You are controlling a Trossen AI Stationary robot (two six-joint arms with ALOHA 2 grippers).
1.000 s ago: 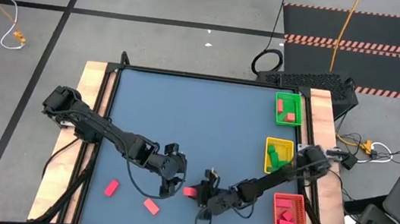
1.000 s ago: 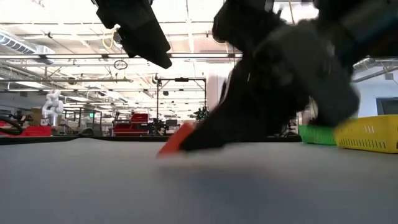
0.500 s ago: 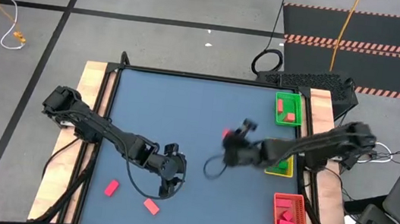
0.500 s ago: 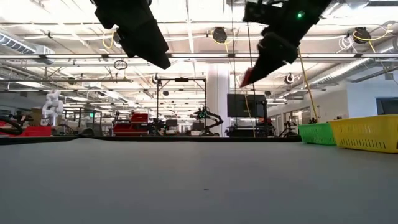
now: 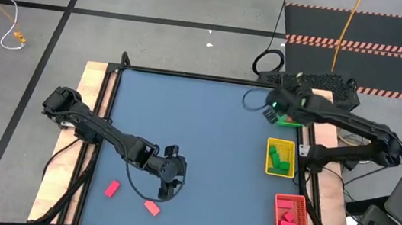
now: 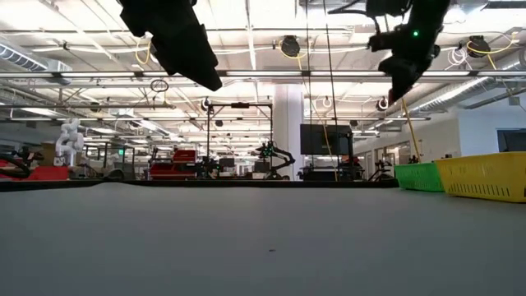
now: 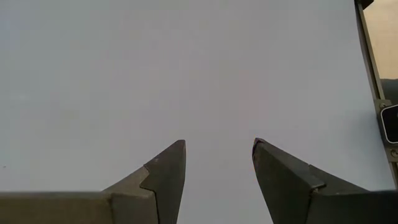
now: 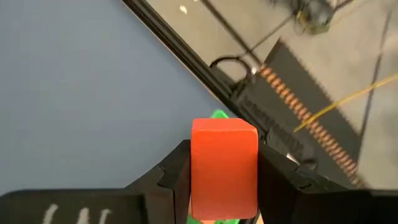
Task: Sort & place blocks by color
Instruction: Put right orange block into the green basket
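Hovering over the far right corner of the blue table (image 5: 185, 118), the right gripper (image 8: 224, 180) has its two fingers closed on a red block (image 8: 224, 165), which sits squarely between them; seen from above, this gripper (image 5: 272, 110) is just at the inner edge of the green tray (image 5: 289, 122), most of which the arm hides. Nearer along the right edge lie the yellow tray (image 5: 280, 157), with green blocks (image 5: 279, 162) in it, and the red tray (image 5: 290, 216), with red pieces (image 5: 288, 219) inside. The left gripper (image 5: 168, 176) hangs above the near middle of the table, its fingers (image 7: 165, 177) parted and holding nothing. Two red blocks (image 5: 112, 188) (image 5: 152, 207) lie loose on the table near that arm, well apart from the trays.
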